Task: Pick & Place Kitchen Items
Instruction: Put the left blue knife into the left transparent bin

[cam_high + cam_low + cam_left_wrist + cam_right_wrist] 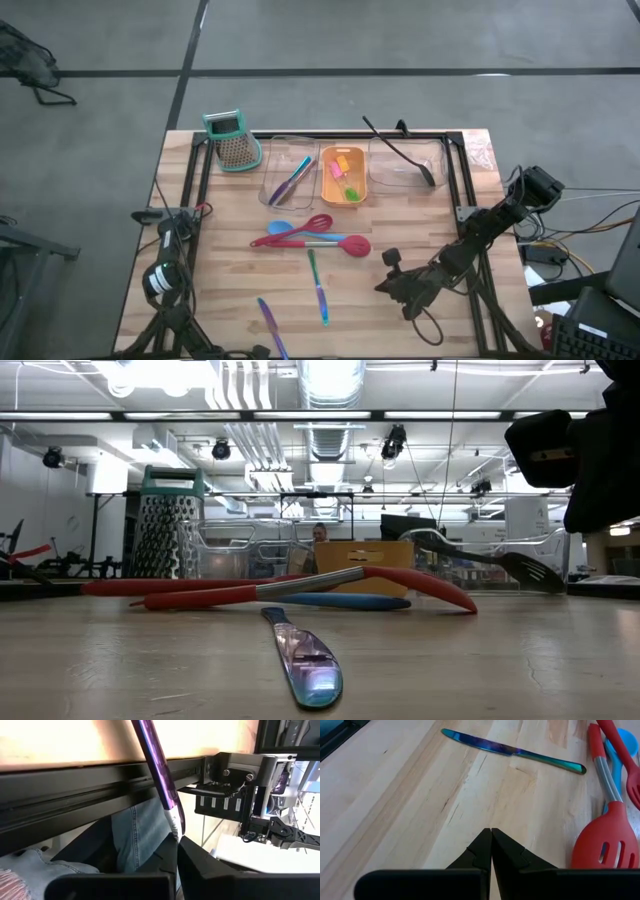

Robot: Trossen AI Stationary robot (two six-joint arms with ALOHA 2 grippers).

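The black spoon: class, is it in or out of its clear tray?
Partly in. The black spoon has its bowl inside the clear tray; its handle sticks out over the rim.

We see three trays point(405, 176) behind the crossed spatulas point(310, 238) at table centre; grater point(232, 140) at eleven o'clock, two knives point(318, 285) toward six.

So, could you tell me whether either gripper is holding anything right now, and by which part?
The left gripper is shut on the purple stick, pinching its very end at the table's near edge. The right gripper is shut and empty.
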